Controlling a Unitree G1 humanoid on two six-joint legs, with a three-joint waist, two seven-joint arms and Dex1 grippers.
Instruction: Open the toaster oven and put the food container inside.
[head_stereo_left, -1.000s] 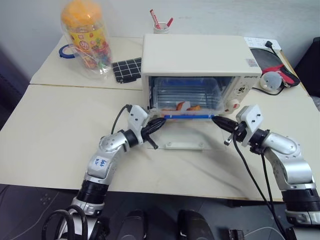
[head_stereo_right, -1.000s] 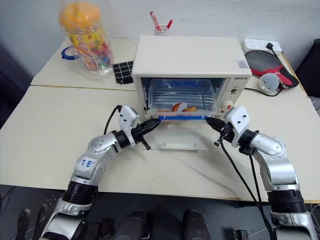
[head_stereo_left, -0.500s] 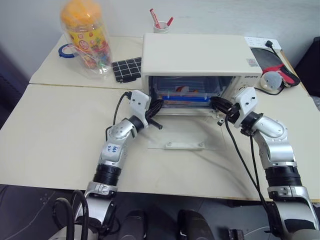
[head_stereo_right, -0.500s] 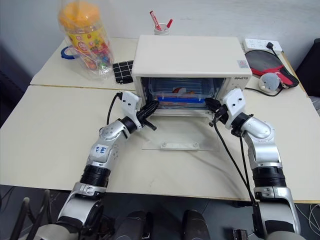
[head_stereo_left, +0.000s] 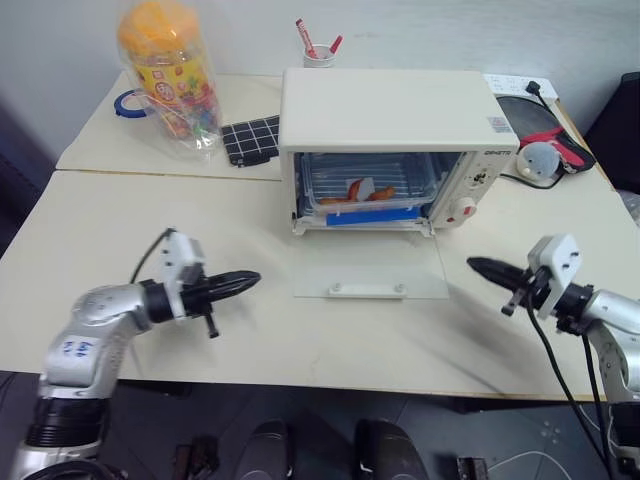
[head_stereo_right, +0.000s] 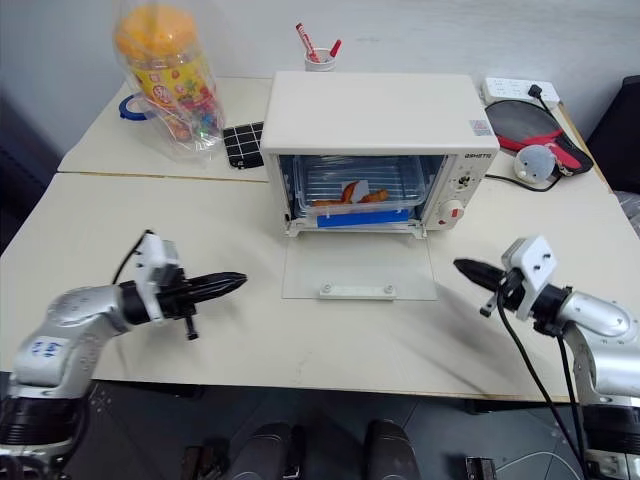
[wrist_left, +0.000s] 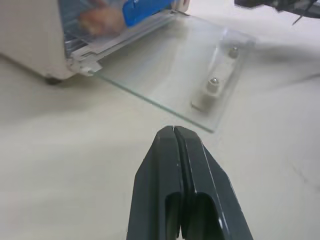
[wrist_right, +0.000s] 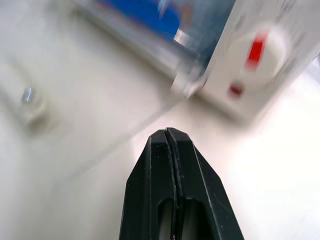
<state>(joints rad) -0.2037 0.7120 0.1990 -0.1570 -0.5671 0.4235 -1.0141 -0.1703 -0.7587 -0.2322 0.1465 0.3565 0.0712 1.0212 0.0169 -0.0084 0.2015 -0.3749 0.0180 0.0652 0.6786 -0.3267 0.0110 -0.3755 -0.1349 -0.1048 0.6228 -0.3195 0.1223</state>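
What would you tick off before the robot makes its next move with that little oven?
1. Food container inside the toaster oven: ok, it sits on the rack, blue edge facing out.
2. Glass door: open, lying flat on the table; not ok if the oven is to be closed next.
3. Left gripper: ok, shut, empty, off to the door's left.
4. Right gripper: ok, shut, empty, off to the door's right.
5. Door swing path: ok, nothing lies on the glass and neither gripper is over it.
6. Container fully behind the door line: cannot tell, its blue front edge sits close to the opening.
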